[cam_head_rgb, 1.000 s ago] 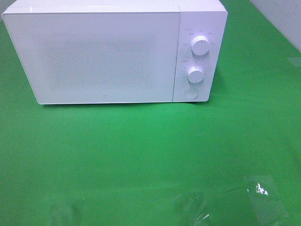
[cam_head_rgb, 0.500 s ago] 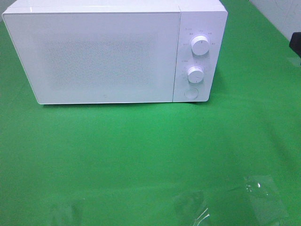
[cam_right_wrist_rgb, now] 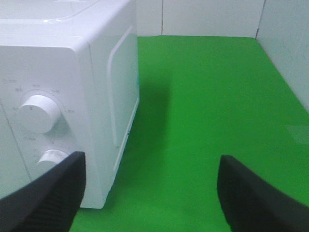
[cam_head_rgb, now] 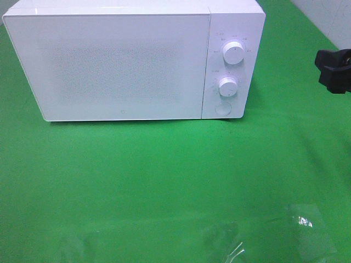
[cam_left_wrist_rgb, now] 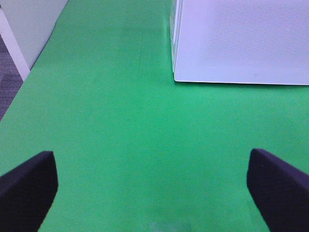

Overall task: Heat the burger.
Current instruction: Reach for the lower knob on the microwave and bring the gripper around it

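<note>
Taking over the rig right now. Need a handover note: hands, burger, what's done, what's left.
Left hand: open, empty, over the green table, facing the microwave.
Right hand: open, empty, by the microwave's dial side.
Burger: in no view. The door is shut; whether the burger is inside cannot be told.
Done: nothing the views confirm.
Left: probably locate the burger, open the door, load it, shut it, set the dials.

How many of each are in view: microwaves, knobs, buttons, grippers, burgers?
Microwave: 1
Knobs: 2 (upper knob, lower knob)
Round button: 1
Grippers: 2 (left gripper, right gripper), both with jaws open
Burger: 0, none in any view
Total: 6
</note>
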You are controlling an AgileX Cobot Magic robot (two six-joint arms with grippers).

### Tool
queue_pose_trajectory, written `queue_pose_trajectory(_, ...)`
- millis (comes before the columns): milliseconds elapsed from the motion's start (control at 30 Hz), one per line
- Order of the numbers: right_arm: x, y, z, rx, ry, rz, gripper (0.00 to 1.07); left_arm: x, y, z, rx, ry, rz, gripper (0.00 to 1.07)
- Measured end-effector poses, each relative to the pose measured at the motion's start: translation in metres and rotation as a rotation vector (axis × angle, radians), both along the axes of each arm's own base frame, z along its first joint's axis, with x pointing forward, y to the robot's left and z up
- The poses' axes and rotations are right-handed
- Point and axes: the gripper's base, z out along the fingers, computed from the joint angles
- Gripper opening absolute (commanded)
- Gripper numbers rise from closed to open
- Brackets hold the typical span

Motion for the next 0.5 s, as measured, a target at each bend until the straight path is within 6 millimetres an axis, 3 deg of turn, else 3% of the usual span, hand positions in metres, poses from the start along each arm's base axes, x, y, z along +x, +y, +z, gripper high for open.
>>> queue_pose_trajectory(133, -0.001, -0.002, -0.011, 0.025, -0.011, -0.056, 0.72, 0.0, 0.0, 0.0, 0.0, 0.0, 0.0, 1.0)
queue_pose_trajectory(267, -0.007, 0.009, -0.027, 0.009, -0.026, -0.085, 0.72, 0.0, 0.0, 0.0, 0.0, 0.0, 0.0, 1.0)
queue_pose_trajectory(500, -0.008, 0.025, -0.035, -0.039, -0.048, -0.078, 0.72, 0.0, 0.0, 0.0, 0.0, -0.001, 0.0, 1.0)
